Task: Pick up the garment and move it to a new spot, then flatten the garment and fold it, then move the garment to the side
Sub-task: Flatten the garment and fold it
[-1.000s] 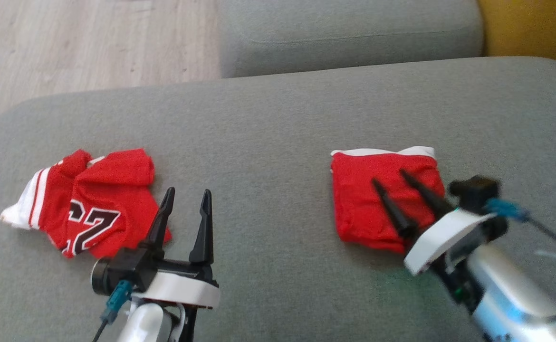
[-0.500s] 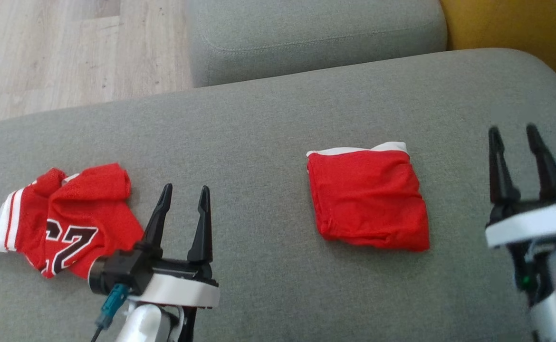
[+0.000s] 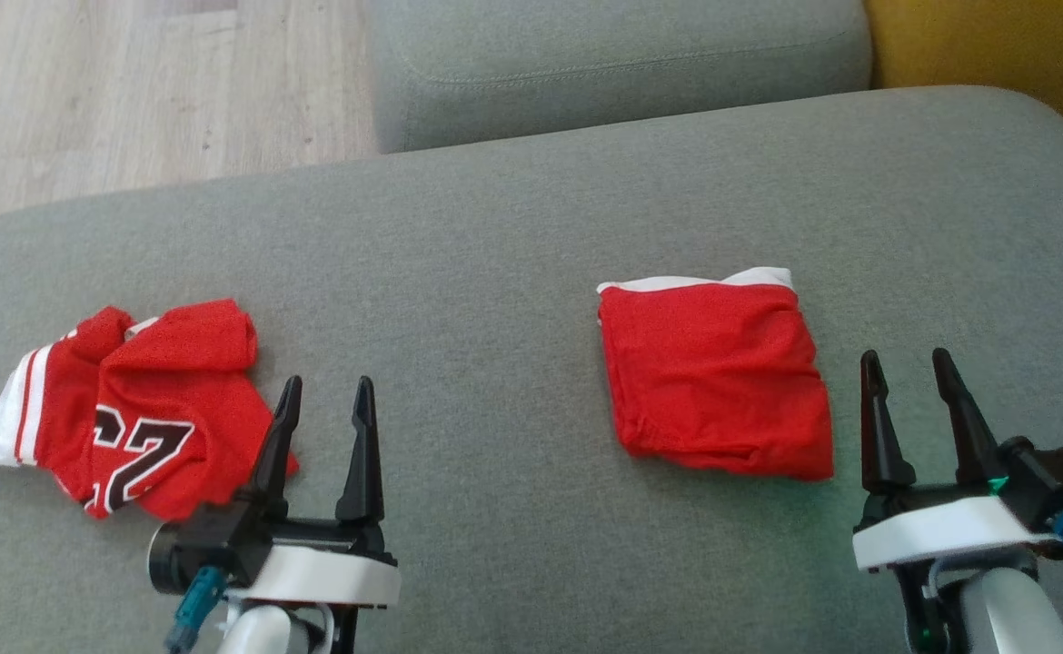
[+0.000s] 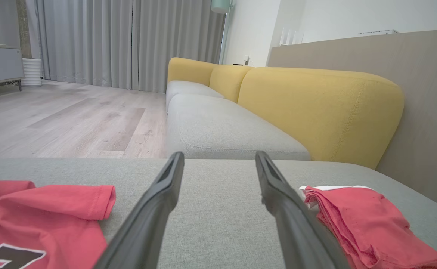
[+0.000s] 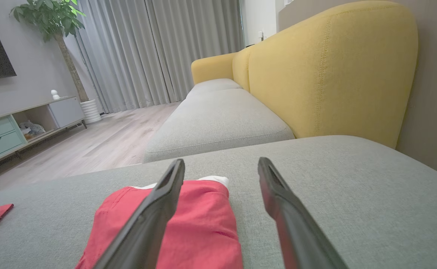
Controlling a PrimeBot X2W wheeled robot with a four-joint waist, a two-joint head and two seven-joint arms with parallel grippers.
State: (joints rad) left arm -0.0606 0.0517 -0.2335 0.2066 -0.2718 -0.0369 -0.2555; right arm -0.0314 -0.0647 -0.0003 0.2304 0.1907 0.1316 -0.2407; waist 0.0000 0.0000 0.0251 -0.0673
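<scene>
Folded red garment (image 3: 713, 381), white trim showing along its far edge, lies on the grey sofa seat (image 3: 495, 236), right of the middle, as a compact, roughly square packet. Well apart from it, at the seat's left, a crumpled red jersey (image 3: 150, 409) with black-and-white numerals lies unfolded, one sleeve bunched over its far side.

A second ago the right gripper (image 3: 905, 356) had its fingers over the folded packet. It has since drawn clear and now hangs just beside the packet's near right corner, not touching it, jaws spread wide with nothing between them. The left gripper (image 3: 328, 381) has kept its place at the jersey's near right edge, likewise spread and empty.

I judge that the work on this garment is not yet finished, with the packet released and holding its shape. The folded packet looks like the next piece to take.

Nothing here serves as a container. Both garments rest straight on the cushion.
</scene>
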